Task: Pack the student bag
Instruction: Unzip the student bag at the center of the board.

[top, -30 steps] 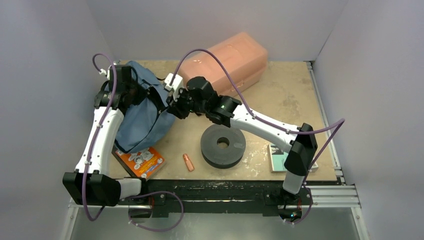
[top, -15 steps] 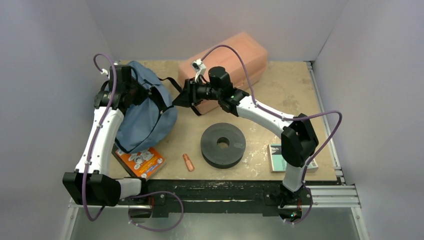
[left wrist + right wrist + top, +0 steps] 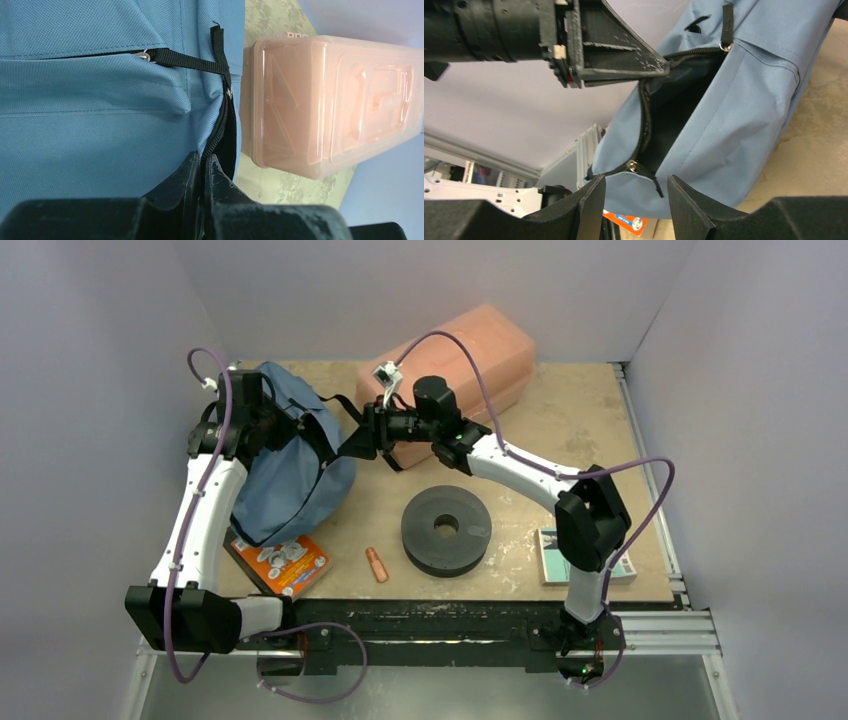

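Note:
The slate-blue student bag [image 3: 290,475] lies at the left of the table, its zipper partly undone and its dark lining [image 3: 674,115] showing. My left gripper [image 3: 204,162] is shut on the bag's zipper edge at the upper end of the opening, also seen as the left gripper [image 3: 268,422] from above. My right gripper [image 3: 358,440] hovers at the bag's right side. Seen from its own wrist, the right gripper [image 3: 636,182] is open and empty. The zipper slider with its black pull tab [image 3: 634,166] hangs just beyond its fingertips.
A salmon-pink plastic box [image 3: 460,360] stands behind the right arm, close to the bag. In front lie a black foam ring [image 3: 446,529], a small orange piece [image 3: 376,564], an orange booklet [image 3: 282,564] partly under the bag, and a teal book [image 3: 555,555] by the right arm's base.
My right gripper has opened, turned at the wrist and drawn back a little to the right of the bag's mouth. The left arm and the bag have stayed put.

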